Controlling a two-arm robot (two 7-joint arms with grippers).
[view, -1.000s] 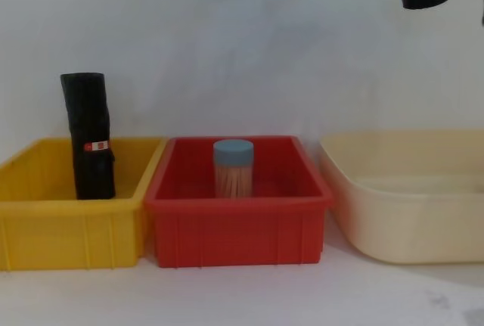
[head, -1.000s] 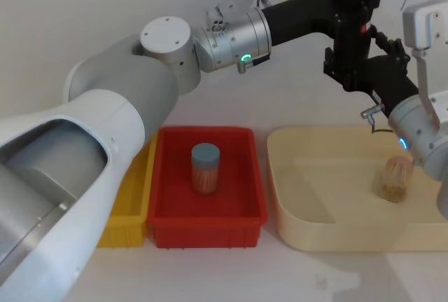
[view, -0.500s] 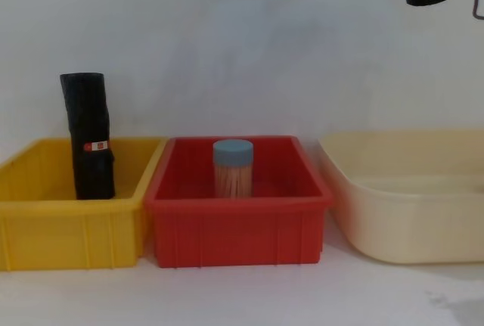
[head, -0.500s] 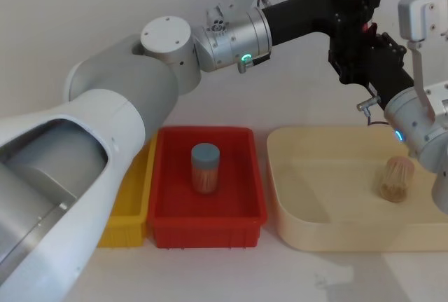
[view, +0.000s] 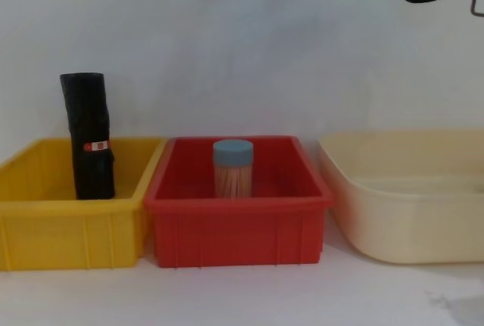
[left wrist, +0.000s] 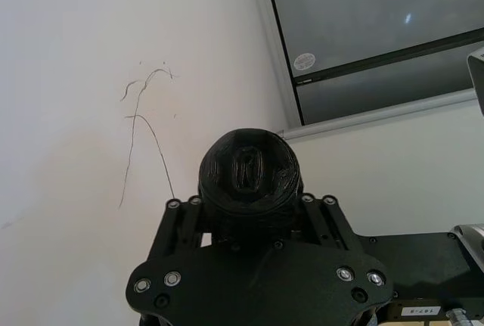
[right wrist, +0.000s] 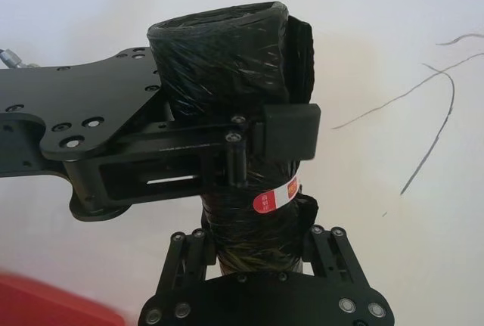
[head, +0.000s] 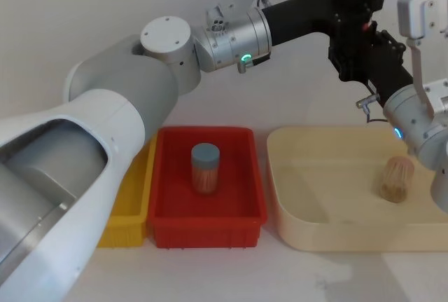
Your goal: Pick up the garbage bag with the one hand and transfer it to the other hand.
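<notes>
The left pincer (right wrist: 236, 141), a black two-fingered gripper on a silver wrist with a green ring light, is closed round the middle of the garbage bag (right wrist: 227, 61), a tight black cylindrical roll of plastic with a small red label. It holds the roll upright, high above the table.

Over the last second the right pincer (head: 358, 48), a long black gripper below a wrist with a blue ring light, has risen and drawn in toward the left pincer. The roll itself has lifted only a little. In the right wrist view the roll's lower end, label included, now sits just under the left pincer's grip and runs down into the right pincer's black frame. The handover therefore looks to be at the point of the second grasp, with the release still to come.

Whether the right pincer has closed on the roll cannot be told, since the roll hides that part. In the chest view only a dark stub at the upper edge marks the meeting place, cut off by the frame. In the head view the black roll and the two black pincers merge, so their outlines are hard to separate.

A second black roll (view: 89, 135) stands in the yellow plastic bin (view: 45, 224), well below and far to the left of both pincers.
</notes>
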